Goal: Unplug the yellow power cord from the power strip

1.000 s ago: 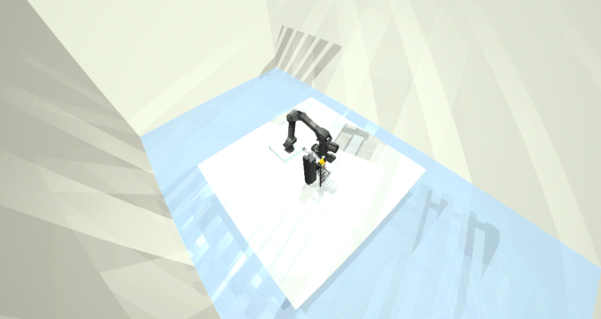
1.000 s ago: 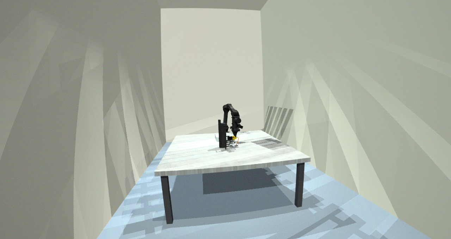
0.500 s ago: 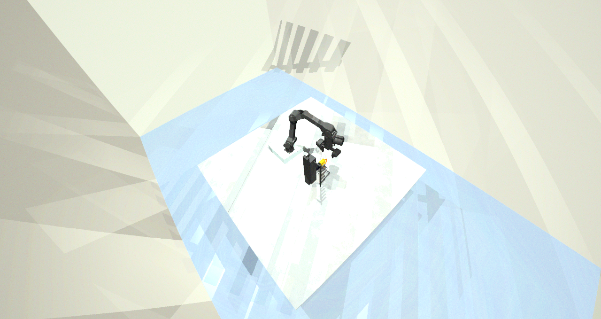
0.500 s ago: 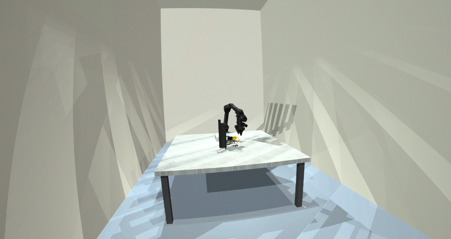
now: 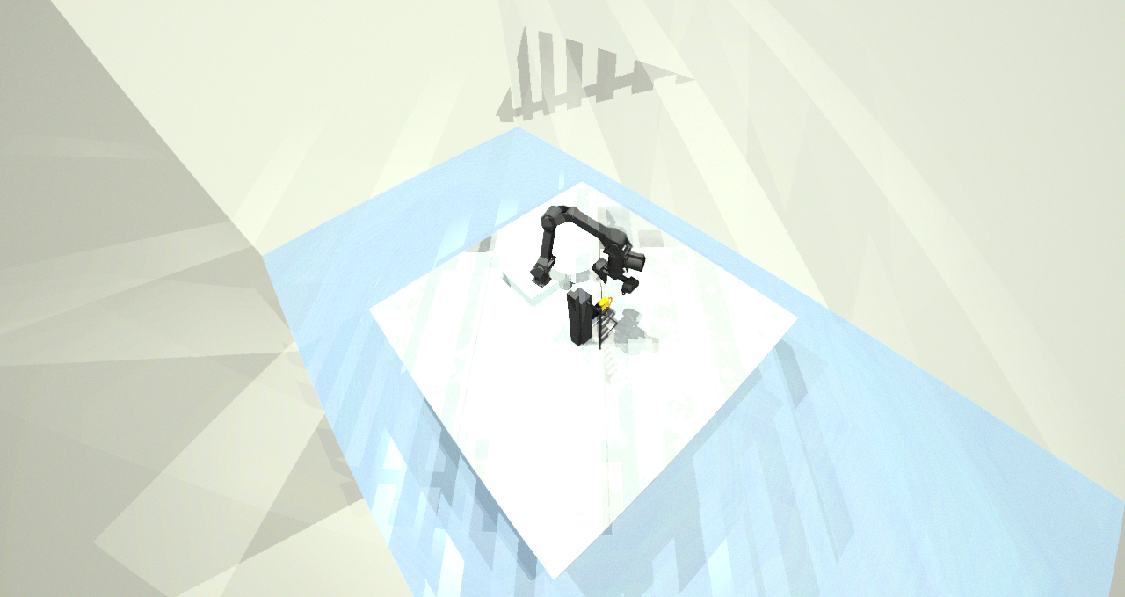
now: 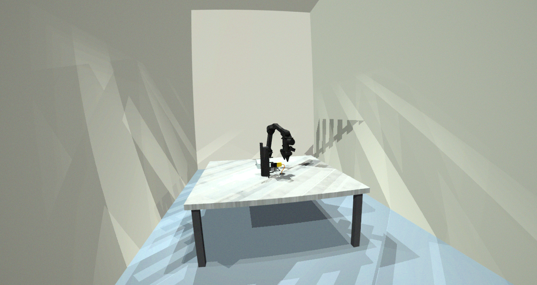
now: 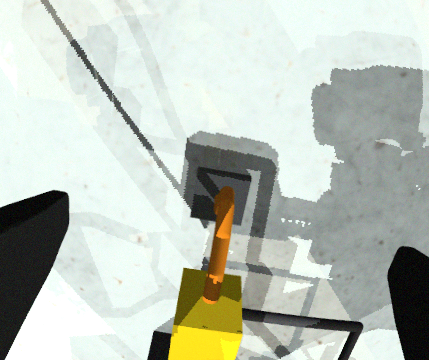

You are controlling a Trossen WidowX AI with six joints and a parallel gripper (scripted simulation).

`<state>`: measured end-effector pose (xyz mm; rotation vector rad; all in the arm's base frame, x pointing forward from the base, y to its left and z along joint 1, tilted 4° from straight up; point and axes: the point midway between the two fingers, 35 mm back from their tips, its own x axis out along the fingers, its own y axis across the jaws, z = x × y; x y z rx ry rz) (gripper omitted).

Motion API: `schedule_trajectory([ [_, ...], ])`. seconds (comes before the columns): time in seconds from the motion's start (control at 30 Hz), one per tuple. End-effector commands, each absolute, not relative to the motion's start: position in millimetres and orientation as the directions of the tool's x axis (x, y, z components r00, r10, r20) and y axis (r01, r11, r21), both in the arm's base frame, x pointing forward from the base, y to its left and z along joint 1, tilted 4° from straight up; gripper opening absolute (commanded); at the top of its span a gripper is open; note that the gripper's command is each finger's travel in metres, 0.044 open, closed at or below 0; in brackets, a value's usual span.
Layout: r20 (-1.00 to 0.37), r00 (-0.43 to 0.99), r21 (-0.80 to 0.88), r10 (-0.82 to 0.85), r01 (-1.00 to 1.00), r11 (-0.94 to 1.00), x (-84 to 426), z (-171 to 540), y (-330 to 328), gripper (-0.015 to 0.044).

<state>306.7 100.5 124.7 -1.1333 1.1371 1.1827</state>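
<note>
Standing on the white table (image 6: 319,187), the tall black power strip (image 5: 579,317) is below the gripper (image 5: 615,275) and a little to one side. The gripper hangs in the air with its fingers spread wide, holding nothing. The yellow plug (image 7: 204,336) sits under the gap between them, touching neither, beside the strip. Its orange cord (image 7: 220,243) pokes out the back.

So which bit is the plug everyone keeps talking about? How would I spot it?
Find the tall black power strip standing upright on the table, below the open claw. Low at its side sits the plug, a small boxy block. It is the only bright yellow thing there, with an orange cord coming out of it.
</note>
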Motion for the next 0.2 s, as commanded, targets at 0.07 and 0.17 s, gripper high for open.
schedule_trajectory([
  [0.07,-0.996,0.044,-0.039,0.081,-0.998,0.052,306.5,124.7,100.4,0.0440],
  [0.17,-0.996,0.044,-0.039,0.081,-0.998,0.052,306.5,124.7,100.4,0.0440],
])
